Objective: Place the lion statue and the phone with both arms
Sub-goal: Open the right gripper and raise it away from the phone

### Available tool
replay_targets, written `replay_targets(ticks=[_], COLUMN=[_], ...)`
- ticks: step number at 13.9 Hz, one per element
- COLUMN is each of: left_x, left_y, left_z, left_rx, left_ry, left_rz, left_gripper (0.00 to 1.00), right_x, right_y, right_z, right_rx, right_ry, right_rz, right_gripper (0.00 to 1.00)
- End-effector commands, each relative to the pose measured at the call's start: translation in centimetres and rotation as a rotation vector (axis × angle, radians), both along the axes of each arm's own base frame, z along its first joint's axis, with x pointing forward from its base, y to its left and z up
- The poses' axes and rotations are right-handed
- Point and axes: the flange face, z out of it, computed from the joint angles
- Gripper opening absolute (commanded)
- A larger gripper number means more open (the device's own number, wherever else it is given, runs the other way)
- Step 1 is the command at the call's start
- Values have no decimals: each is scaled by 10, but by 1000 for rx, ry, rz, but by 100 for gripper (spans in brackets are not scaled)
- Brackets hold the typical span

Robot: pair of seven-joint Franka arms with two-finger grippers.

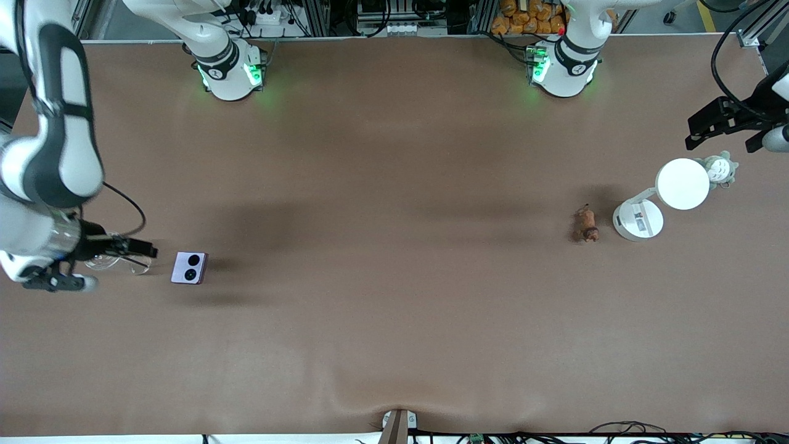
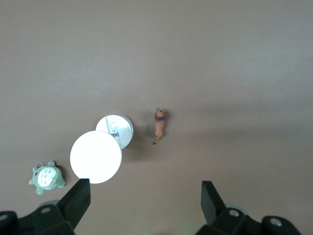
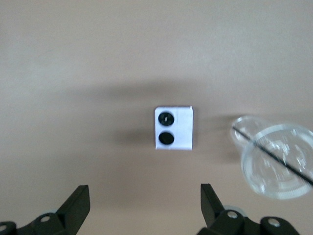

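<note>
Brown table [image 1: 394, 277], bare matte surface; aluminium framing and cabling along its edges. No legible writing. Right gripper [image 3: 145, 205], released, hung over the table's right-arm end near the phone [image 1: 189, 267] and a clear glass cup [image 1: 117, 261]. Left gripper [image 2: 145, 203], released, hung over the left-arm end. White desk lamp [image 1: 659, 200]; grey-white eared plush [image 1: 719, 169]; lion statue [image 1: 586, 224] lay just beside the lamp's base.

Pale lilac phone [image 1: 189, 267] with two black circles; reddish-brown lion statue [image 1: 585, 224], apparently darker-headed.

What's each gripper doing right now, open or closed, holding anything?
Left gripper: open, empty, up over the table near the lion statue.
Right gripper: open, empty, beside the phone.
</note>
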Motion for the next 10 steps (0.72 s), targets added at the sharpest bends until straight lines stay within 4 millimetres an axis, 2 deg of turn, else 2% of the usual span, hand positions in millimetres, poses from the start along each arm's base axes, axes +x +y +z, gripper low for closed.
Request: replay_targets(ticks=[1, 3, 5, 8, 10], left_x=[3, 2, 2, 2, 3], left_y=[-8, -8, -2, 0, 0], left_z=[4, 6, 7, 6, 5], left_rx=[-16, -17, -16, -17, -18], left_ry=[-4, -8, -9, -7, -5], left_rz=[-9, -9, -1, 5, 8], left_gripper=[100, 100, 100, 100, 100], right_x=[-35, -62, -84, -90, -96], right_y=[12, 31, 21, 19, 22], right_z=[61, 100, 135, 186, 199], right_rx=[-17, -56, -59, -65, -72], right_ry=[-4, 43, 42, 24, 45], right_rz=[72, 55, 32, 15, -46], right_gripper=[100, 100, 100, 100, 100])
